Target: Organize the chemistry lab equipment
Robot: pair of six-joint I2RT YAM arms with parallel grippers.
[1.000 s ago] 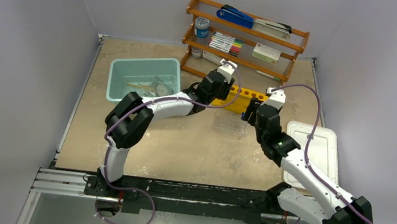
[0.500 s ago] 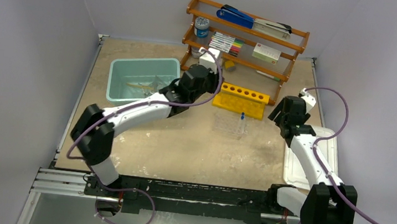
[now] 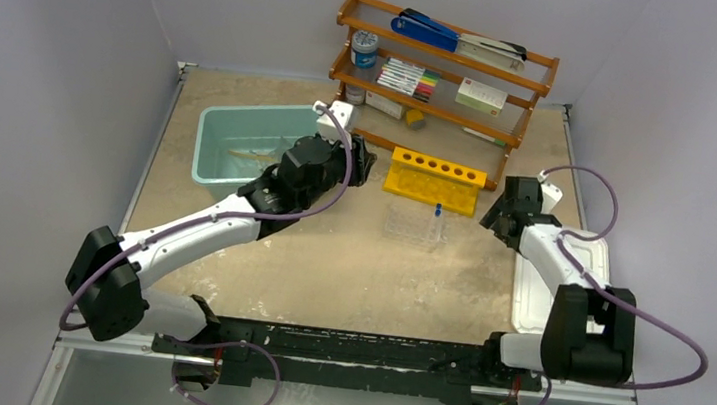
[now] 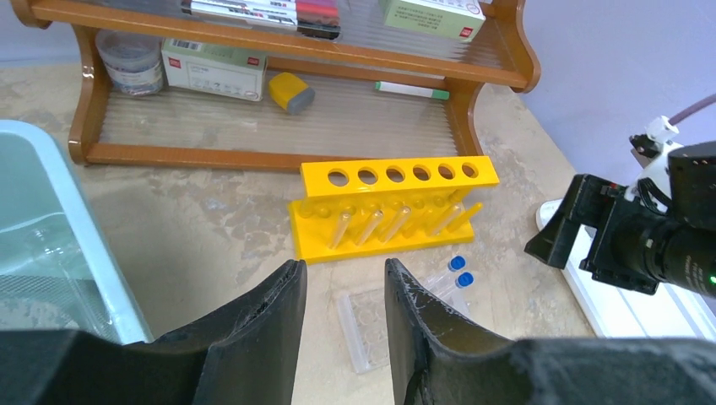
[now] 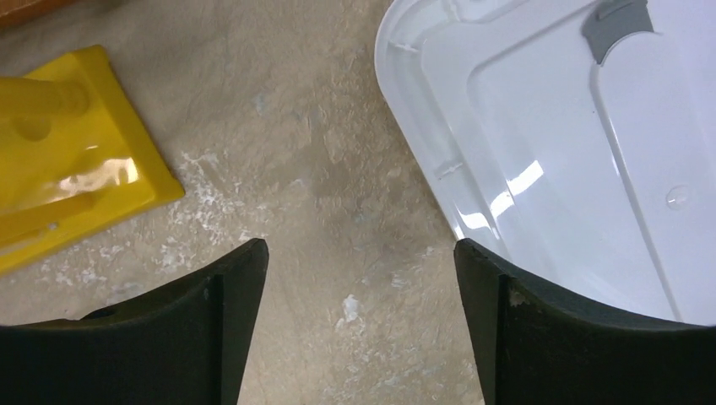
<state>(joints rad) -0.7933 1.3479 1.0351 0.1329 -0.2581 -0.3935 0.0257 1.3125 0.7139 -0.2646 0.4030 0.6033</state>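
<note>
Yellow test-tube rack [image 3: 434, 178] stood centrally in the overhead view, its long axis running left to right before the wooden shelf [image 3: 444, 66], with a clear square dish [image 3: 415, 226] just in front. At its left, the teal bin [image 3: 213, 137] held clear glassware [image 3: 259, 155].

From the left wrist, the left gripper [image 4: 342, 312] showed fingers slightly parted, holding nothing. The rack's holes faced up, with yellow pegs [image 4: 371, 226] leaning beneath.

From the right wrist, the right gripper [image 5: 359, 329] was spread wide and empty, between the rack's corner and the white lid [image 5: 574, 126].

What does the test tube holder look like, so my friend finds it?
Find the wooden shelf at the back of the table. Just in front of it stands the rack. It is bright yellow with six round holes on top, unlike the clear tray beside it.
</note>
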